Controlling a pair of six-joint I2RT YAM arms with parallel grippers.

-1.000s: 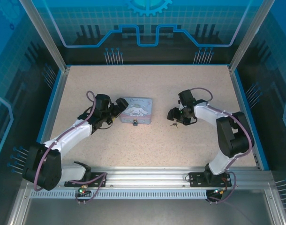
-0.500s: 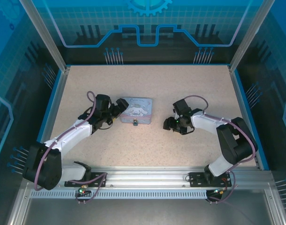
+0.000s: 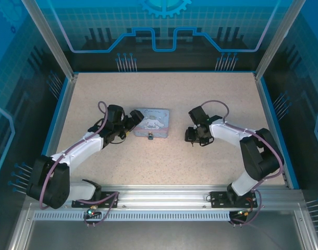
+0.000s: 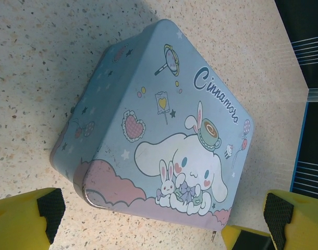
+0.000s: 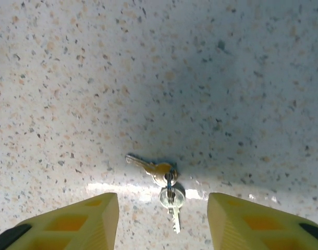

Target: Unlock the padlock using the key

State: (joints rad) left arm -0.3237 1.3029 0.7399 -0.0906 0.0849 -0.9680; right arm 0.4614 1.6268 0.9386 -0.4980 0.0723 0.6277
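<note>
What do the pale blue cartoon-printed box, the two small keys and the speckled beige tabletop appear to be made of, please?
Pale blue cartoon-printed box: probably tin, satin sheen, bare metal lip at its corner. Two small keys: metal, one brassy, one silvery, shiny. Speckled beige tabletop: stone-look laminate or terrazzo, unclear which; glossy where light reflects.

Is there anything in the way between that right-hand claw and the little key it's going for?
Nothing visible does. The key, on a ring with a second one, lies flat on the speckled table, in line with the gap between the open fingers of the right gripper, which are not touching it.
</note>
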